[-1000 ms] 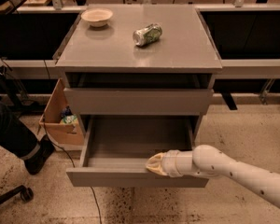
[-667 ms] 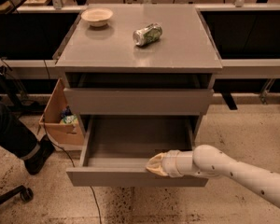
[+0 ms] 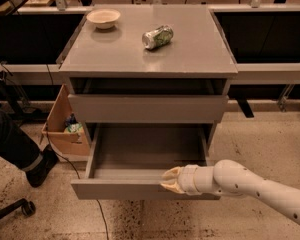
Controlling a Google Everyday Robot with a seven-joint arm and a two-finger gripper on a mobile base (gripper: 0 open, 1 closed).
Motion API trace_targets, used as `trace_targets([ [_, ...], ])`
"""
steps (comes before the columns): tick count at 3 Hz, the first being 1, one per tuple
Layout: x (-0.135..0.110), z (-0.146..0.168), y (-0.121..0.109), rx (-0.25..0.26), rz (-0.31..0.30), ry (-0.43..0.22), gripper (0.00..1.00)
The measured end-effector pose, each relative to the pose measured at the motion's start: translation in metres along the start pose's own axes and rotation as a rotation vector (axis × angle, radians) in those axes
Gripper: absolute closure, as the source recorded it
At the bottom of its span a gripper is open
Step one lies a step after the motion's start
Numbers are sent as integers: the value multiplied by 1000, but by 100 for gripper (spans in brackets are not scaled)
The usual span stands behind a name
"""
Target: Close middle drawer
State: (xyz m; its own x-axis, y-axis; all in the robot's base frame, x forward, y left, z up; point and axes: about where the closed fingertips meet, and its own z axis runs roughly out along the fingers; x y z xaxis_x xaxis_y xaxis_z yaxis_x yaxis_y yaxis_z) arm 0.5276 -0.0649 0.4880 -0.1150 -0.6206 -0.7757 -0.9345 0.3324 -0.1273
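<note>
The middle drawer (image 3: 140,159) is pulled far out of the grey cabinet (image 3: 150,54). Its grey inner walls and floor show, and it looks empty. Its flat handleless front panel (image 3: 110,189) faces the camera. My gripper (image 3: 169,180) comes in from the lower right on a white arm (image 3: 250,186). Its tan fingertips are apart and rest against the top edge of the front panel, right of its middle. Above it, another grey drawer front (image 3: 147,108) stands slightly out from the cabinet.
A white bowl (image 3: 103,18) and a crushed can (image 3: 157,36) lie on the cabinet top. An open cardboard box (image 3: 65,129) stands on the floor at the left, beside a person's leg and shoe (image 3: 25,154). A chair wheel (image 3: 26,207) is at the lower left.
</note>
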Motion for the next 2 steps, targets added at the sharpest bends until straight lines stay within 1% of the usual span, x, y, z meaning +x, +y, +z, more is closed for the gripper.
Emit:
trace_targets([
  [1,3,-13,8,7,8,-3,93],
  [2,55,9,25,-25,59,-41,100],
])
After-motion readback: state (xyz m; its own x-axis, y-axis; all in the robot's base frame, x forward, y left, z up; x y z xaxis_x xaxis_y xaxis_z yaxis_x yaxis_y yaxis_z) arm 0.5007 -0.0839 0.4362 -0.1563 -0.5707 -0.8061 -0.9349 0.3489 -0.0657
